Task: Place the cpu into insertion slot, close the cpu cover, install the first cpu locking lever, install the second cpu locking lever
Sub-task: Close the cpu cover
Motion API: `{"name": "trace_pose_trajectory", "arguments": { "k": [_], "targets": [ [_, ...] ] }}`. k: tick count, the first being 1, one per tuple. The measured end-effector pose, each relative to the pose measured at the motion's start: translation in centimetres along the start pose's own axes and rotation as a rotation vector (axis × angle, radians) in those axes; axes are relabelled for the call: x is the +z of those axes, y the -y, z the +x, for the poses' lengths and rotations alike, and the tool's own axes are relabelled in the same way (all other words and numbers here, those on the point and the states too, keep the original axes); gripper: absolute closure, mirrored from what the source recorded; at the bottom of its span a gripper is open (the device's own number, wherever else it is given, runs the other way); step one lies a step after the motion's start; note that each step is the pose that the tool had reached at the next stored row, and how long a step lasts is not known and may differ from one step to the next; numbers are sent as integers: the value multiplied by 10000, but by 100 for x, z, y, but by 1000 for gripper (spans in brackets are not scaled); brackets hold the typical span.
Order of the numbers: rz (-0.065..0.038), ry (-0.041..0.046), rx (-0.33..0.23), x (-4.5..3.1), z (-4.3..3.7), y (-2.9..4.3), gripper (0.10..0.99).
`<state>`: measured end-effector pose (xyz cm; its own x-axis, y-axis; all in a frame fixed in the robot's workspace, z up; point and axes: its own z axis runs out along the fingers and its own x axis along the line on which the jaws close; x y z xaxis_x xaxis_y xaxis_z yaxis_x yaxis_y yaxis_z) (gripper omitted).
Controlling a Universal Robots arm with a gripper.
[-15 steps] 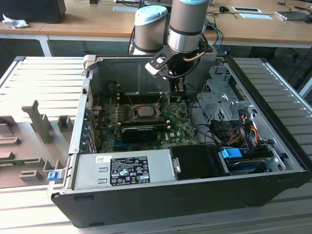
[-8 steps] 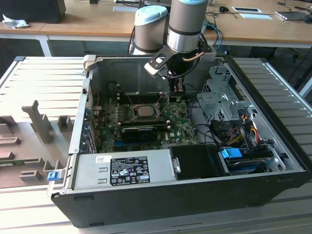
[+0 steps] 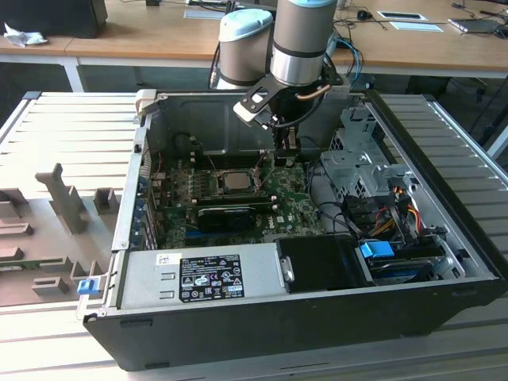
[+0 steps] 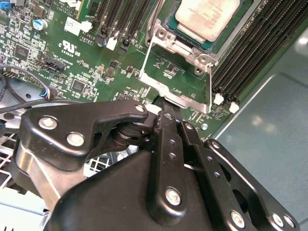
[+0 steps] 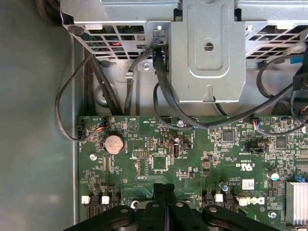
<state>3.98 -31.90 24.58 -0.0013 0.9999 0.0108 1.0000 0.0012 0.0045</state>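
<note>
Claw [image 4: 164, 101], its fingers pressed shut, is hanging over the green motherboard [image 4: 96, 62], where, from the exterior view's left, the cpu [image 4: 207, 14] is lying seated in the insertion slot [image 4: 169, 36] and the swung-open cpu cover [image 4: 179, 95] is meeting the fingertips with its free edge.

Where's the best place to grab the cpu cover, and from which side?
Probably the cpu cover by its broad free edge, opposite the hinge beside the cpu, from the side away from the cpu: it's swung open, and its side rails look thin.
</note>
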Motion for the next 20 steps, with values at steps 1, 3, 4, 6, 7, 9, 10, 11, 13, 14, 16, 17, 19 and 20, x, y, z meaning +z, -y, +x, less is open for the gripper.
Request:
{"name": "trace_pose_trajectory", "arguments": {
  "k": [1,3,4,6,7,9,10,11,13,14,16,17,19,20],
  "targets": [
    [-1,0,0,0,0,3,980],
    [0,0,0,0,0,7,980],
    [0,0,0,0,0,8,980],
    [0,0,0,0,0,12,980],
    [0,0,0,0,0,14,980],
    [0,0,0,0,0,19,980],
    [-1,0,0,0,0,25,980],
    [0,0,0,0,0,26,980],
    [-1,0,0,0,0,28,980],
    [0,0,0,0,0,30,980],
    [-1,0,1,0,0,32,980],
    [-1,0,1,0,0,33,980],
    [0,0,1,0,0,37,980],
    [0,0,1,0,0,38,980]
  ]
}}
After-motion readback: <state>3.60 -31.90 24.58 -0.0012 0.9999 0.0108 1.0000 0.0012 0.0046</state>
